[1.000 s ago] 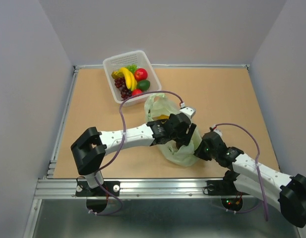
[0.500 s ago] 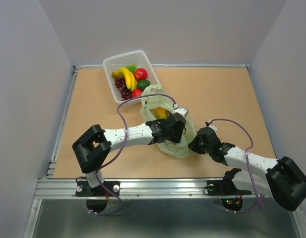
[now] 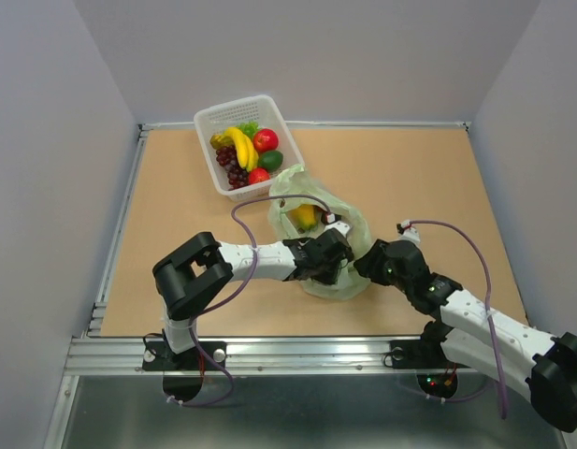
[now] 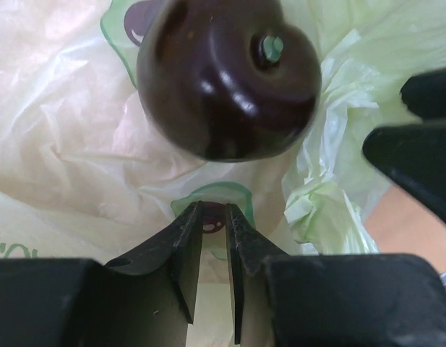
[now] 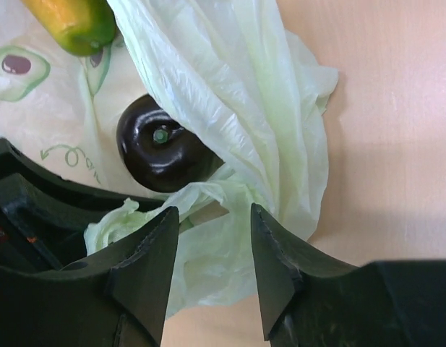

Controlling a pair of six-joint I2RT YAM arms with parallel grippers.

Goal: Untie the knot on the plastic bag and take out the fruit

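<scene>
dark fruit point(image 4: 226, 79): top cut off by picture edge | yellow-orange fruit point(image 5: 71, 25): upper part cut off | knot: cannot tell

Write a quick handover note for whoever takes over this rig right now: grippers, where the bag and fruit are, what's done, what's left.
Left gripper: inside the plastic bag, jaws almost together, just short of the dark fruit; whether it pinches the film is unclear.
Right gripper: open, straddling a fold at the bag's edge.
Done: the bag's mouth gapes; no knot visible.
Left: dark fruit and yellow-orange fruit lie in the bag; lift them out.
White basket beyond the bag holds other fruit.
</scene>
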